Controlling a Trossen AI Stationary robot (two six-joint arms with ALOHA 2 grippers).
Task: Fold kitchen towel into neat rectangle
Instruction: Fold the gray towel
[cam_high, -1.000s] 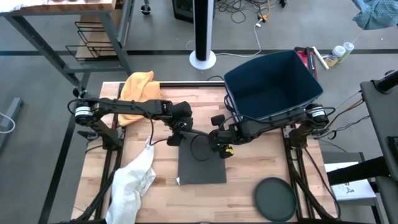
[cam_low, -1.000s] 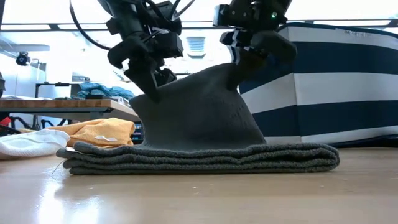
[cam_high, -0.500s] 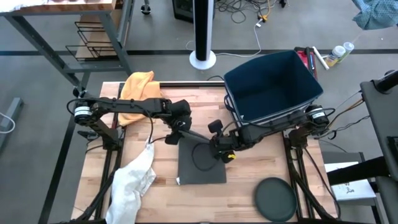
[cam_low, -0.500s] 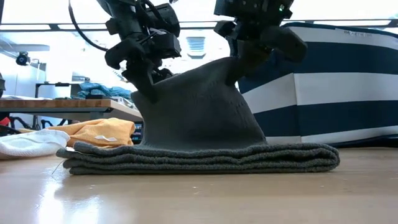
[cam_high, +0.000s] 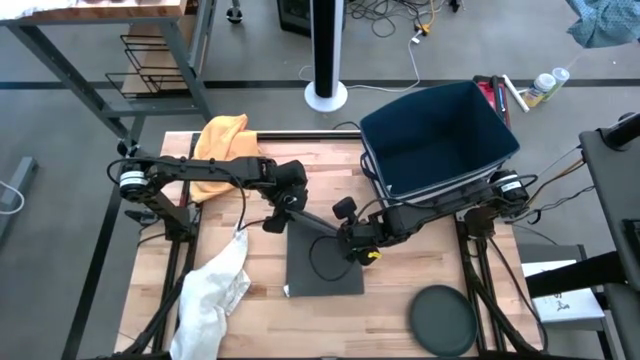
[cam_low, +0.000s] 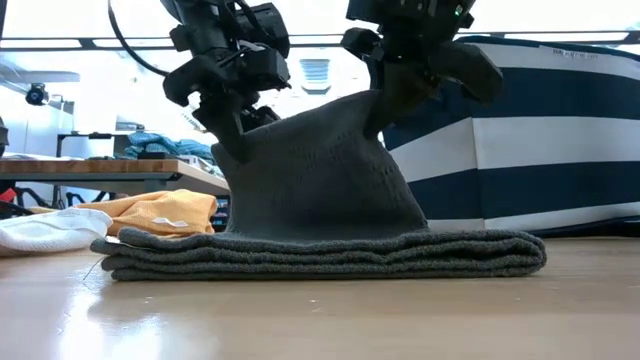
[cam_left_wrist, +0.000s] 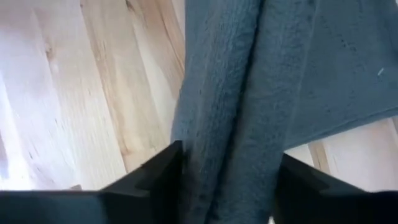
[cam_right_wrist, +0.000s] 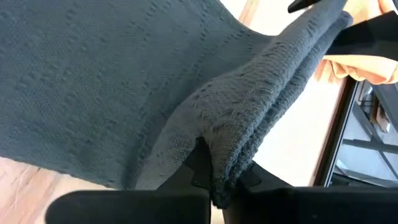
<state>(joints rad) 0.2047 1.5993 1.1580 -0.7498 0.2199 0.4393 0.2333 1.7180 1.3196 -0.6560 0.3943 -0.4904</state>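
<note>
Grey kitchen towel (cam_high: 325, 262) lies part-folded at the table's centre, long axis running twelve to six, its far edge lifted into a ridge; the left gripper (cam_high: 281, 205) pinches that ridge at about ten o'clock of the towel, jaws around the cloth; the right gripper (cam_high: 357, 240), pressed together on the same edge, holds at two o'clock; both arms reach inward, wrists angled down.

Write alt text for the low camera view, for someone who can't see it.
Two robot grippers, left gripper and right gripper, lift the top layer of a folded dark grey towel into a tent on a wooden table. A striped bin stands behind, an orange cloth beside.
</note>
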